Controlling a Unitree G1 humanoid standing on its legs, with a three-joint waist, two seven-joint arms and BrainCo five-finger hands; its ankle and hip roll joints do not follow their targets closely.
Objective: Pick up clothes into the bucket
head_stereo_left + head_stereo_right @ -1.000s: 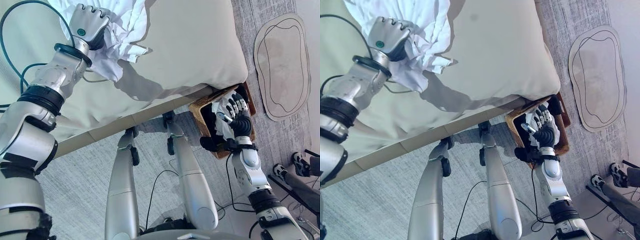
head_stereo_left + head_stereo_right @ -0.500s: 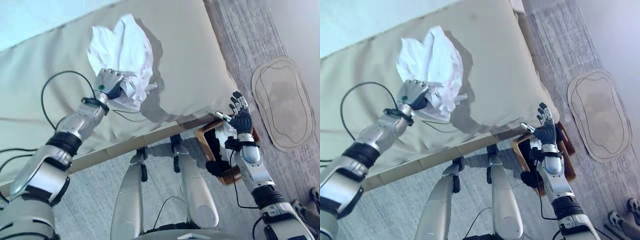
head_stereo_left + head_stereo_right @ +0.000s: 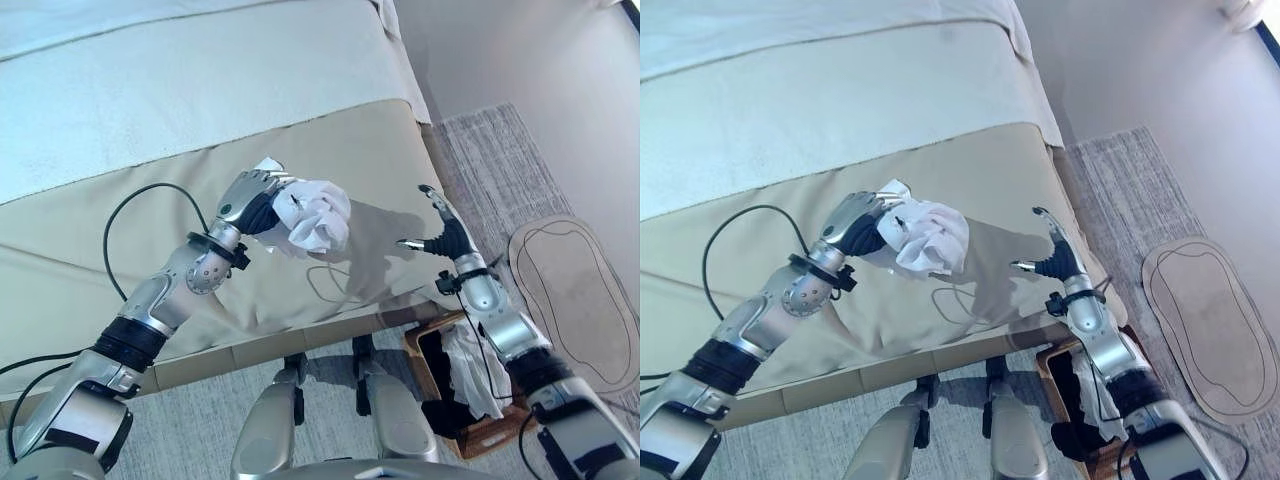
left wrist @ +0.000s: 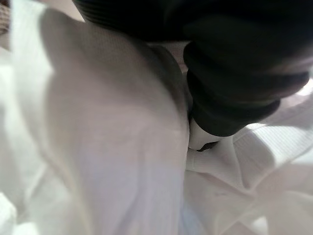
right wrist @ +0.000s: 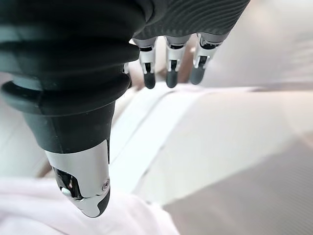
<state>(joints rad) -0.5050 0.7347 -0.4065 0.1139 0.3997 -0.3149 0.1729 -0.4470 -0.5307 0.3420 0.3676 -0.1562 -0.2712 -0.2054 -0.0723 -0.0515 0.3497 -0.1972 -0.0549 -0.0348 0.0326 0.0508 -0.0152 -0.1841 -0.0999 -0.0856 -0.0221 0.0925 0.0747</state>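
Bed (image 3: 150, 120) with beige cover, basket (image 3: 425, 350) on floor at its corner. Left hand (image 3: 250, 200) clenched on white shirt (image 3: 315, 222), bunched, lifted well above cover. Right hand (image 3: 440, 232) raised near bed edge, fingers straight, empty. White garment (image 3: 470, 365) already in basket. Shirt not yet delivered; carry across and drop remain.

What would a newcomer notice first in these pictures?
Most striking is the bunched white garment, lifted above the beige bed in the curled fingers of the left hand. The right hand is open over the bed's near corner. On the floor below it stands a wicker basket with white and dark clothes inside.
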